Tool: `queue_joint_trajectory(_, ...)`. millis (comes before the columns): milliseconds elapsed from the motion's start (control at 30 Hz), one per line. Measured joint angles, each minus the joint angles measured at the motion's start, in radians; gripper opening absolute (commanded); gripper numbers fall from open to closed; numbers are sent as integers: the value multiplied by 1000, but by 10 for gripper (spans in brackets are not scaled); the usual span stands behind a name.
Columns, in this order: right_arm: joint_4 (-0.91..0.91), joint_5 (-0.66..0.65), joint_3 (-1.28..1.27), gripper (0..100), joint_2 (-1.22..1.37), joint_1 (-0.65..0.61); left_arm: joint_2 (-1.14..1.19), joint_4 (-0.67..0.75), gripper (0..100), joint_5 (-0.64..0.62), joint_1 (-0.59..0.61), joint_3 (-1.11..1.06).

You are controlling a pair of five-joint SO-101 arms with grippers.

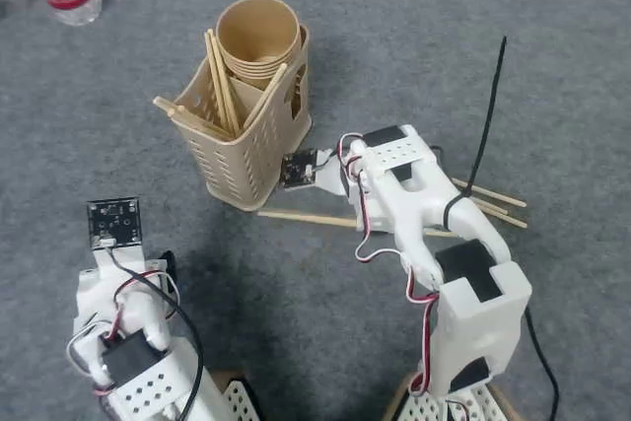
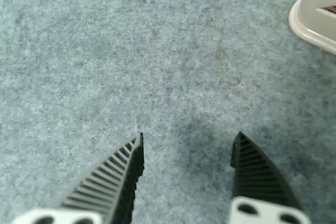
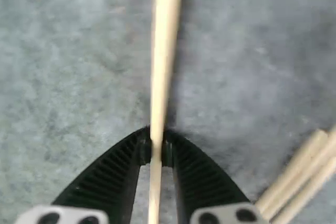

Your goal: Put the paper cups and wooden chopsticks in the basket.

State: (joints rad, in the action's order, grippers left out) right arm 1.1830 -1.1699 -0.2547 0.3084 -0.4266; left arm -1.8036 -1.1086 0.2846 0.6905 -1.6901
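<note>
Beige basket (image 1: 237, 160) holds the cups (image 1: 258, 36). Left gripper (image 2: 186, 142) gapes, empty. Right gripper (image 3: 156, 144) pinches a chopstick (image 3: 164, 51) lying just beside the basket: light, stiff, smooth, likely to pivot, so best held near mid-length.

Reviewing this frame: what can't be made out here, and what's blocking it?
High view: the right arm hides where the right gripper grips the chopstick, and covers part of the loose chopsticks, so their count is unclear.
High view: the paper cups are nested; their number cannot be told.
Left wrist view: the basket is cut by the edge, its contents hidden.
</note>
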Motion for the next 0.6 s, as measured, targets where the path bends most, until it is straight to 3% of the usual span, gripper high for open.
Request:
queue_joint_trajectory(300, 143, -17, 49, 7, -89, -2, 0, 0, 261, 0, 2, 0)
queue_joint_trajectory(467, 249, 92, 204, 7, -354, -15, 0, 0, 261, 0, 0, 0)
queue_joint_trajectory(600, 235, 190, 287, 7, -559, -86, 0, 0, 261, 0, 2, 0)
